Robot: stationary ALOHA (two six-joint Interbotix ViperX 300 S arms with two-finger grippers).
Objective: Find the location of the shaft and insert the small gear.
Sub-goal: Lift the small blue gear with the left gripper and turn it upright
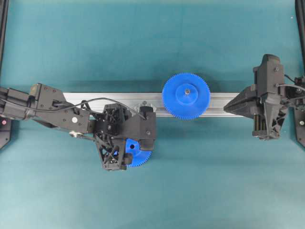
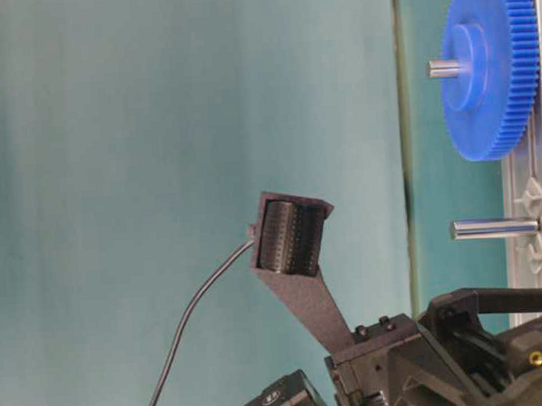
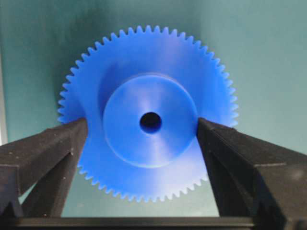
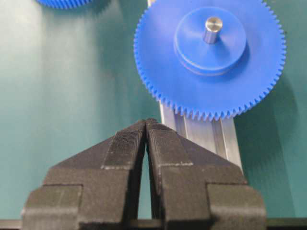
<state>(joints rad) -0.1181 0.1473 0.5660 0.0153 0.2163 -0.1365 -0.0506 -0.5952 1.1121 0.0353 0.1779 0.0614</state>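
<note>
Straddling the small gear (image 3: 148, 120), the spread left hand (image 3: 144, 132) must next pinch its hub; right hand (image 4: 145, 125) pressed together.

Legible text, labels, brands, numbers, signs: none. The gears, rail, arms and worktop show no readable marking in any view. A small round emblem on a dark arm housing at the bottom edge of the table-level view is too small to read.
</note>
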